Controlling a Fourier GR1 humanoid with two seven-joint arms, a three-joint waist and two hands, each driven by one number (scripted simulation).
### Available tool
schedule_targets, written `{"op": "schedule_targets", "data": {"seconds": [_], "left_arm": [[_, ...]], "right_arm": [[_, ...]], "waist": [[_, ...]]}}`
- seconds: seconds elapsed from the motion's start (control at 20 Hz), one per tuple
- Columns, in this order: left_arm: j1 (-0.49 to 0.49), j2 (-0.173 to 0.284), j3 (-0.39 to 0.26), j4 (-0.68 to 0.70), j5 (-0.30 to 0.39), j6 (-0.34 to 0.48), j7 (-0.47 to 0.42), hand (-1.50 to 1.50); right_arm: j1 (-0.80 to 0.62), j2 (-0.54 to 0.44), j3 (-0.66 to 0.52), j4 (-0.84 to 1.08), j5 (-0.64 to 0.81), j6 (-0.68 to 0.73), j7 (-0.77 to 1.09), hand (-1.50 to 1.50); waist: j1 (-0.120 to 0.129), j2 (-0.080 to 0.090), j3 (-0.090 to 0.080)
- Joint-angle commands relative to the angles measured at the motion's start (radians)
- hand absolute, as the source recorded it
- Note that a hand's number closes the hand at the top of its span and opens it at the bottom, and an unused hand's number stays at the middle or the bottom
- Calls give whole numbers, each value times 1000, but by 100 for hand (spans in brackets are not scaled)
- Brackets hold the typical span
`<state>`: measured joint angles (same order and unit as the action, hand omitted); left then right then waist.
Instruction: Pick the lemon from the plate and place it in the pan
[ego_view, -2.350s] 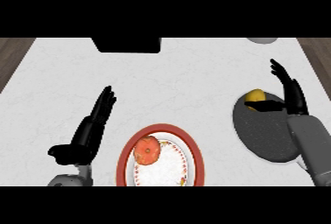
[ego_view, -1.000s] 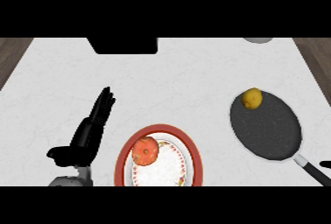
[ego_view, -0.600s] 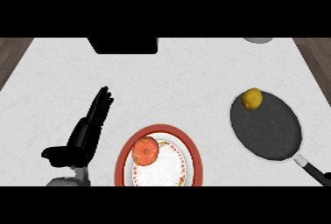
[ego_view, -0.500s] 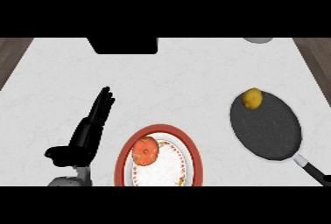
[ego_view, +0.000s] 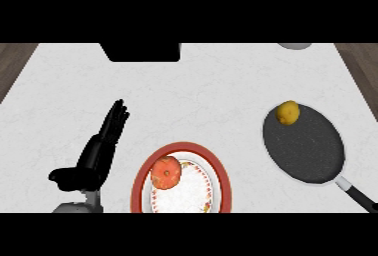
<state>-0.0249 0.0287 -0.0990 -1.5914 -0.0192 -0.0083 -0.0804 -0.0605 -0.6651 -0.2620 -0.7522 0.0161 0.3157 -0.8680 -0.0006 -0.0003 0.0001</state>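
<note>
The yellow lemon (ego_view: 288, 112) lies inside the dark round pan (ego_view: 304, 146) at its far rim, on the right of the counter. A red-rimmed white plate (ego_view: 212, 172) sits at the lower middle and holds an orange tomato-like fruit (ego_view: 166, 172) on its left half. My left hand (ego_view: 100, 150) rests open left of the plate, fingers straight and pointing away. It touches nothing. My right hand is out of the view.
The pan's black handle (ego_view: 358, 196) runs toward the lower right corner. A black block (ego_view: 142, 51) stands at the far edge of the counter, and a grey round object (ego_view: 295, 45) peeks in at the far right.
The right hand, which stood over the lemon at the pan's far rim, has let go and left the view. The lemon stays in the pan. The left hand barely shifted.
</note>
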Motion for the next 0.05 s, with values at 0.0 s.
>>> {"op": "schedule_targets", "data": {"seconds": [0.0], "left_arm": [[16, -27, -12, 69, -30, 21, -86, 0]], "right_arm": [[-10, 19, -3, -35, 16, -9, -47, -150]], "waist": [[0, 0, 0]]}}
